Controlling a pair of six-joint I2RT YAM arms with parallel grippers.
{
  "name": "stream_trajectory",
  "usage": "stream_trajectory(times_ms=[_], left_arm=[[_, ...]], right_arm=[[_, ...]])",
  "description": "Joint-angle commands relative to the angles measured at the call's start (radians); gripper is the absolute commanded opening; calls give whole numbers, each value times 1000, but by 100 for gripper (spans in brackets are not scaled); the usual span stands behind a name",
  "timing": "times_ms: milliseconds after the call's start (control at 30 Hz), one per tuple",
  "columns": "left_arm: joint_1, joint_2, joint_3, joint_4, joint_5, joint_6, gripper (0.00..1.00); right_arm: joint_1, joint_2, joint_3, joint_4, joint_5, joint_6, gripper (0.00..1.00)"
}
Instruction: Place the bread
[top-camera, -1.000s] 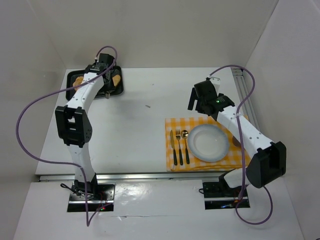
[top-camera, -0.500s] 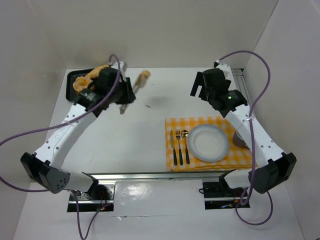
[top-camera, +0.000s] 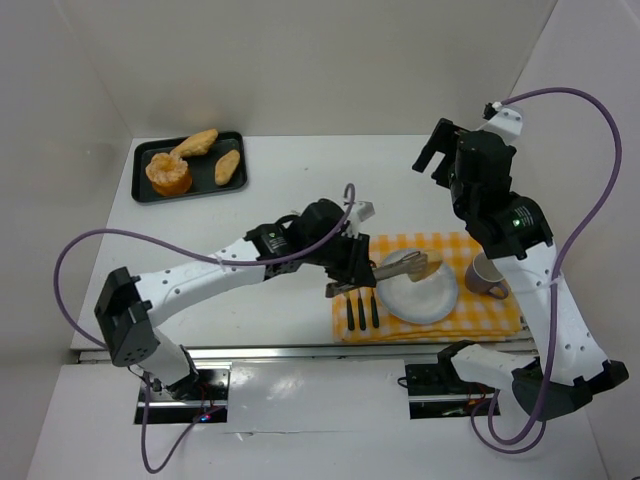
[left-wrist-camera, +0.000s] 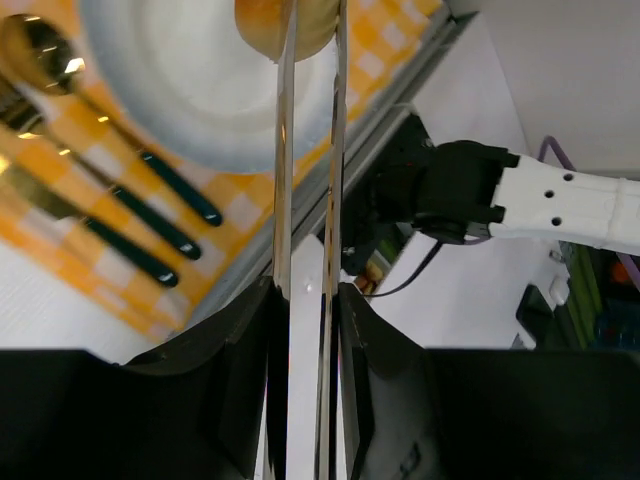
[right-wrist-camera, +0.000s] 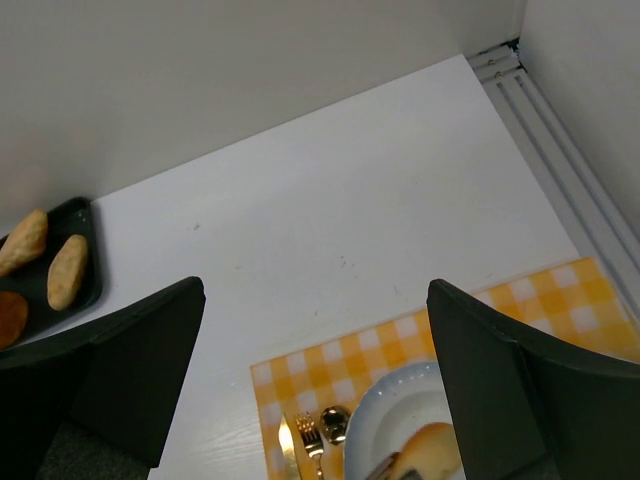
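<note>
— So, what has the left gripper (left-wrist-camera: 308, 300) got?
— It clamps the tongs (left-wrist-camera: 285, 150). Out past its fingers, their tips pinch the bread (left-wrist-camera: 262, 25) over the plate (left-wrist-camera: 200, 90); whether it touches, I can't tell.
— And the right gripper (right-wrist-camera: 315, 295)?
— Spread wide, holding nothing.

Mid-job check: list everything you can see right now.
tray: 1, black, far left corner
tray bread: 3, golden-orange, on tray
held bread: 1, golden, in tongs over plate
tongs: 1, metal, in left pincer
plate: 1, white, on placemat
placemat: 1, yellow-checked, near right
cutlery: 3, dark handles, left of plate
mug: 1, greyish, right of plate
left pincer: shut on tongs
right pincer: open, empty, raised
</note>
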Motion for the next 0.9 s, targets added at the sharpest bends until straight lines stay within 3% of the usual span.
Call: stream_trajectory(times_ms=[0,333,433,467,500,600,700,867], left_arm=[[-33,78,97,127,85,-11,0],[-38,349,272,101,212,-32,2],[-38,389,294,84,223,-43,24],[-38,402,294,73,223,-43,41],[-38,402,304,73,223,-43,49],[-38,370,304,54,182,-34,57],[-38,350,318,-2,102,-8,59],[-15,350,355,-50,102,25,62]], right_arm=[[-4,-5,16,-12,30,-18,99],[-4,-5,-14,-12,20,-9,99],[-4,-5,-15,-12,20,-9,99],[-4,-5,-15,-12,20,-9,99],[-4,-5,-15,-12,20,-9,99],[-4,-5,-24,-12,20,-9,99],[-4,-5,-33,-3,20,-9,99],[-4,4,-42,6,10,-9,99]])
